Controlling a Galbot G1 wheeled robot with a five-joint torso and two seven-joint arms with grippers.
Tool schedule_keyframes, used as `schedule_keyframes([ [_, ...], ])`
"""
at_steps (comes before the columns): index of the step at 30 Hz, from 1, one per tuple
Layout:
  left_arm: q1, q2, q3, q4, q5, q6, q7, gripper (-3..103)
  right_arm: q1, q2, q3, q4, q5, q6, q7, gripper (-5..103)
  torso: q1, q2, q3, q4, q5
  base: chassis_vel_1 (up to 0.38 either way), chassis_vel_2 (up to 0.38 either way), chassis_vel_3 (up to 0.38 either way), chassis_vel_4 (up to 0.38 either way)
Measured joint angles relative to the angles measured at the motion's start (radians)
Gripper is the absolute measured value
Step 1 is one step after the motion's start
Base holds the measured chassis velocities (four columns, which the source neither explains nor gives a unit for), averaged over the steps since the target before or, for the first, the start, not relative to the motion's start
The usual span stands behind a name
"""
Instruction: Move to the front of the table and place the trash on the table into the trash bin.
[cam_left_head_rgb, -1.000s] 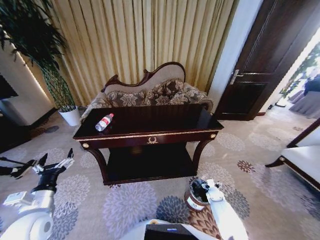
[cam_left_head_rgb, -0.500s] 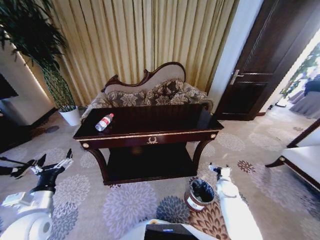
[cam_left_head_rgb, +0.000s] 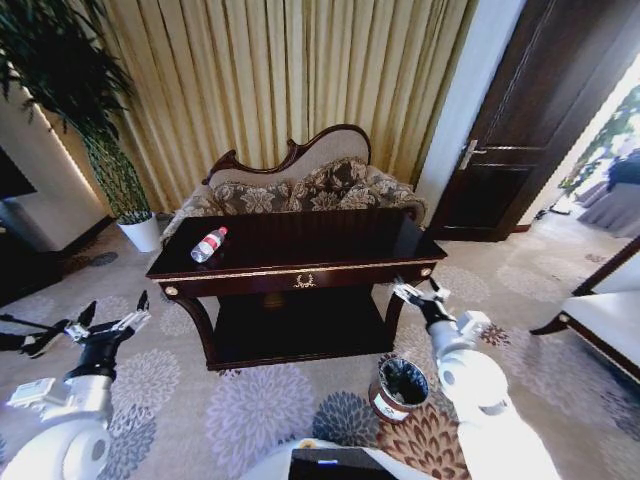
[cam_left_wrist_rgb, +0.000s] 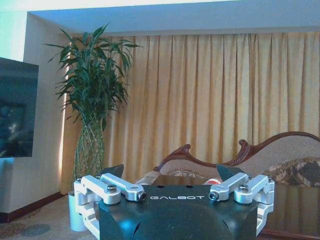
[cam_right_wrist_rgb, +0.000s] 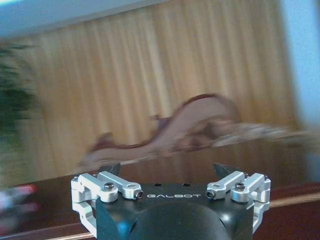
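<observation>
Right gripper fingers apart, at table 4 o'clock corner; bottle at 9 o'clock; left gripper apart.

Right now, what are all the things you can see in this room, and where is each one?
table: one, dark glossy wood with gold trim, middle of the room
bottle: one, clear with red cap, lying on the table's left end
trash bin: one, dark brown with black liner, on the carpet by the table's right leg
sofa: one, floral, behind the table
plant: one, green, left corner
curtains: gold, back wall
door: dark, right
left gripper: open, left of the table
right gripper: open, at the table's front-right corner
</observation>
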Motion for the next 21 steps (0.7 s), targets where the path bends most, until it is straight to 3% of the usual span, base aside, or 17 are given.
schedule_keyframes([
  [3, 0.001, 0.0, -0.002, -0.001, -0.017, -0.008, 0.01, 100, 0.025, -0.02, -0.049, 0.011, 0.054, -0.034, 0.0, 100, 0.0, 0.0, 0.0, -0.0001, -0.0001, 0.0, 0.0, 0.0, 0.0],
  [6, 0.0, 0.007, -0.004, 0.004, -0.04, -0.026, 0.03, 100, 0.043, -0.047, -0.084, -0.035, 0.083, -0.021, 0.0, 100, 0.0, 0.0, 0.0, -0.0002, 0.0, 0.0, 0.0, 0.0, 0.0],
  [8, -0.002, 0.018, -0.002, 0.016, -0.054, -0.05, 0.048, 100, 0.066, -0.082, -0.127, -0.153, 0.045, 0.109, 0.0, 100, 0.0, 0.0, 0.0, -0.0004, 0.0002, 0.0, 0.0, 0.0, 0.0],
  [11, -0.002, 0.025, 0.003, 0.017, -0.058, -0.055, 0.052, 100, 0.078, -0.104, -0.151, -0.209, 0.026, 0.169, 0.0, 100, 0.0, 0.0, 0.0, -0.0003, 0.0003, 0.0, 0.0, 0.0, 0.0],
  [21, 0.012, 0.083, 0.017, 0.015, -0.057, -0.055, 0.051, 100, 0.052, -0.224, -0.15, -0.213, 0.04, 0.215, 0.0, 100, 0.0, 0.0, 0.0, -0.0005, 0.0, 0.0, 0.0, 0.0, 0.0],
])
